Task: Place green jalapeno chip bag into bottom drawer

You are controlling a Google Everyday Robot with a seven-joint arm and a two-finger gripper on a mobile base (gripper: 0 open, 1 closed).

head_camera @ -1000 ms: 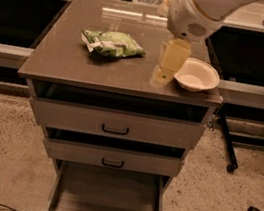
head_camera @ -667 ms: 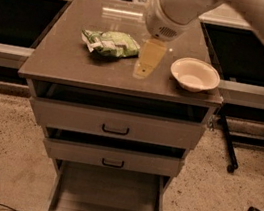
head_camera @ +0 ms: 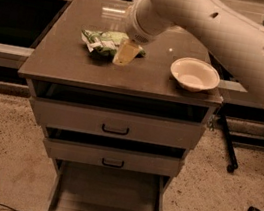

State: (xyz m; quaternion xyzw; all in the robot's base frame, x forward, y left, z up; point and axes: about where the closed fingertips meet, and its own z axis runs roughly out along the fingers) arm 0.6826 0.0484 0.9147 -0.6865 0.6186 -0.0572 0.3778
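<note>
**Bag** (head_camera: 101,42): a small green foil pack, lying flat and crumpled on the rear left part of the bench (head_camera: 63,62). It is judged light, soft and crinkly. The foil is likely slippery and will buckle under a pinch, and the chips inside are fragile. A light hold across a gathered fold or along a sealed end looks safer than a squeeze through the filled middle.

**Claw** (head_camera: 124,55): lowered at the bag's right end, overlapping it in this view. It is apart; whether it touches the bag cannot be told.

**Arm** (head_camera: 226,30): reaches in from the upper right.

**Bowl** (head_camera: 195,74): pale, on the bench's right side, well apart from the bag.

**Top drawer** (head_camera: 116,124) and **middle drawer** (head_camera: 112,158): each partly pulled out, with black handles.

**Bottom drawer** (head_camera: 106,194): pulled out furthest, a shallow grey tray below the bench front. It appears open enough to receive the bag.
</note>
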